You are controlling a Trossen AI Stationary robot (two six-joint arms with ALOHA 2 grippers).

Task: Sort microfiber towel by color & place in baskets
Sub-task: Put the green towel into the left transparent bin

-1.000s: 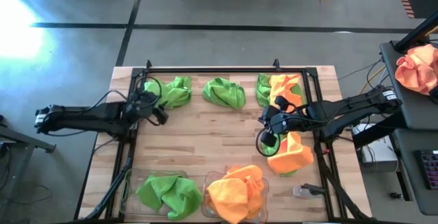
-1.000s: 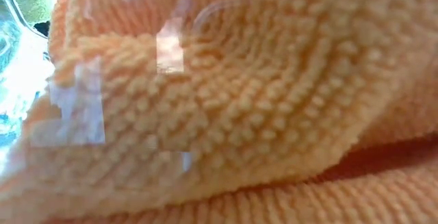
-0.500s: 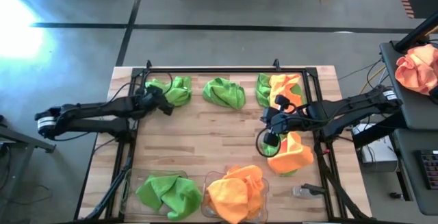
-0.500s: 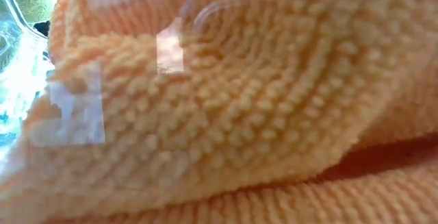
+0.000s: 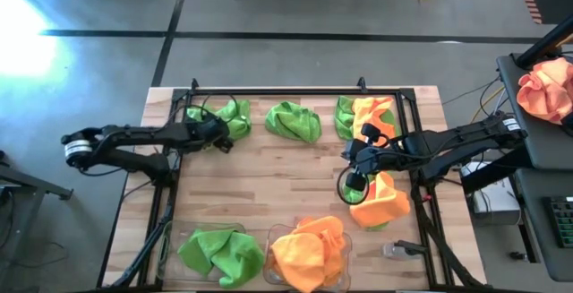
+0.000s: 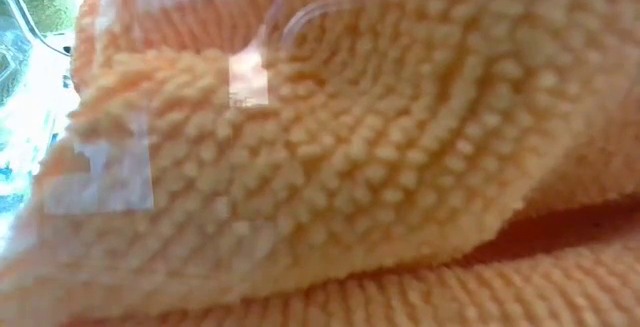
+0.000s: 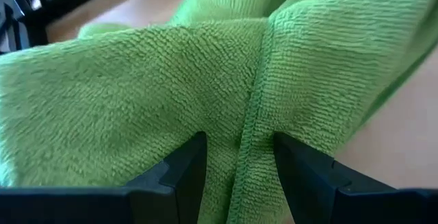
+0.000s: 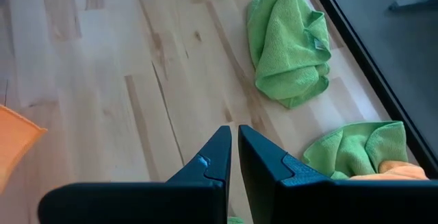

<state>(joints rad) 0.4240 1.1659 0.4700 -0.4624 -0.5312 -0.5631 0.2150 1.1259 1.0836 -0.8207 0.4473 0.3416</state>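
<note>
Clear plastic makes up both baskets at the table's near edge, well apart from either gripper. One basket (image 5: pixel 183 239) holds a crumpled lime green towel (image 5: pixel 218 253), its folds loose and fuzzy. Its neighbour, the other basket (image 5: pixel 342 275), is heaped with orange towels (image 5: pixel 307 250) that rise above the rim; in the low view their nubby looped pile (image 6: pixel 350 167) fills almost the whole picture, pressed against the see-through wall.

Loose towels lie along the far side of the pale wooden table (image 5: pixel 269 181). The left gripper (image 5: pixel 218 135) has its fingers spread and pushed into a green towel (image 5: pixel 231 118) at the far left corner; the left wrist view shows a stitched hem and soft short nap (image 7: pixel 226 101) lying between the two dark fingers, which stand on either side of the fold without pinching it. Just beyond that towel, farther along the far edge, sits a second bunched green towel (image 5: pixel 294 121).

The right gripper (image 5: pixel 356 178) is clenched, its fingers nearly touching with nothing between them, hovering over bare wood. Right beside it lies a folded orange towel (image 5: pixel 383 202). Ahead of it, toward the far right corner, a mixed pile (image 5: pixel 367 116) of green and orange cloth rests against the dark frame rail.
</note>
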